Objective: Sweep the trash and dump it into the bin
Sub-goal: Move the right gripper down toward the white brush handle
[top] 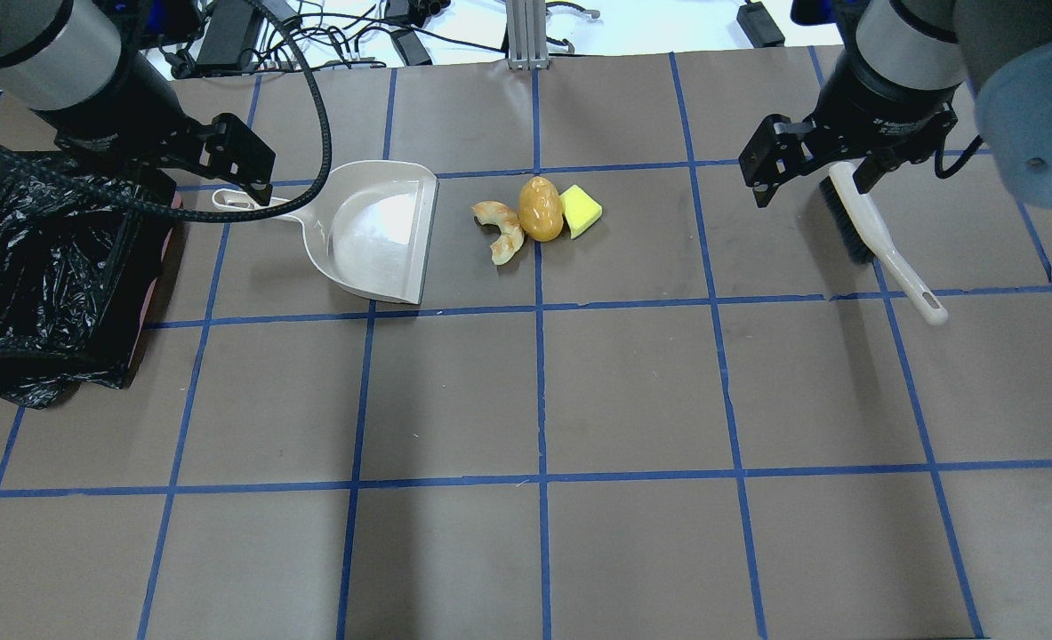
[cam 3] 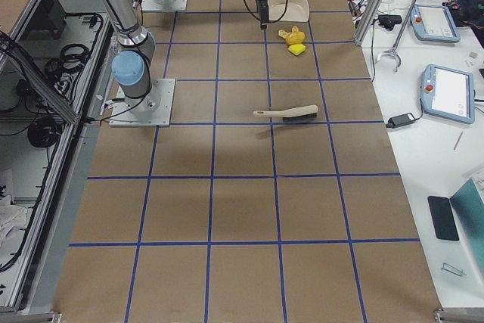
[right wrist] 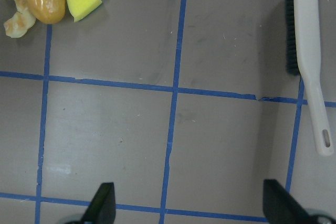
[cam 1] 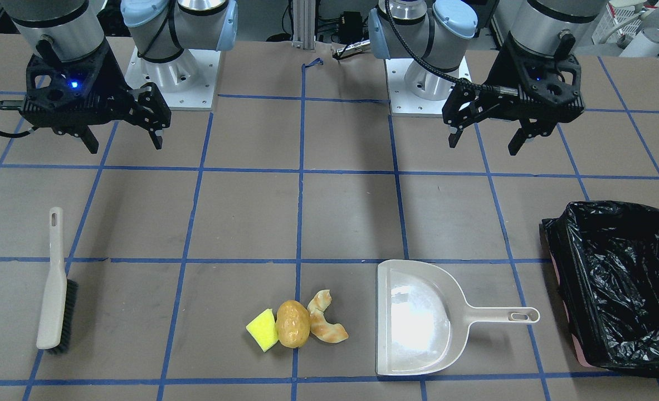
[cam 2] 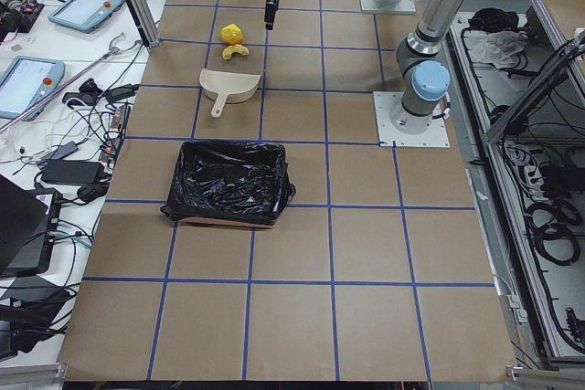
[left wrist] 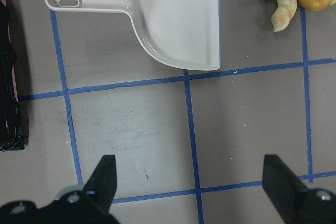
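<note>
Since neither tool is in a grip yet, you are at the very start: nothing is swept and nothing is dumped. Your left gripper (cam 1: 484,145) and right gripper (cam 1: 124,146) both hang above the table, fingers spread and empty. The brush (cam 1: 53,284) lies flat on the right arm's side. The beige dustpan (cam 1: 418,317) lies with its handle toward the bin. The yellow sponge wedge (cam 1: 262,329), potato (cam 1: 292,324) and croissant piece (cam 1: 323,323) huddle together on the table, well apart from the black-lined bin (cam 1: 613,209).
</note>
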Controlling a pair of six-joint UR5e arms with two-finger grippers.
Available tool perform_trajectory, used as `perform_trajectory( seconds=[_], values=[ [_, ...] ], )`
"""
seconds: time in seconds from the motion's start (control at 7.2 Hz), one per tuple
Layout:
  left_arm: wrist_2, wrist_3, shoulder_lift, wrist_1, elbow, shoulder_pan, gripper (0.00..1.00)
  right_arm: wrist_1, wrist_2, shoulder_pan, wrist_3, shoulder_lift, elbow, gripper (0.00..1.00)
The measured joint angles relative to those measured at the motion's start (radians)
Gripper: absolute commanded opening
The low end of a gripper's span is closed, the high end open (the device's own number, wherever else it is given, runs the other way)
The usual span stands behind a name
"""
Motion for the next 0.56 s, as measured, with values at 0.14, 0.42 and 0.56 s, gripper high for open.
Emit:
perform_trajectory(
  seconds=[0.14,0.42,0.56],
  values=[
    [0.001,0.000,0.004,0.000,0.000,0.002,1.00,0.001,0.000,0.000,0.000,0.000,0.000,1.00],
    [0.014,-0.007,-0.017,0.012,0.000,0.008,1.00,0.005,-0.001,0.000,0.000,-0.001,0.000,1.00],
    [0.028,-0.012,-0.032,0.028,0.001,0.009,1.00,0.006,0.001,0.000,0.001,-0.002,0.000,1.00]
  ],
)
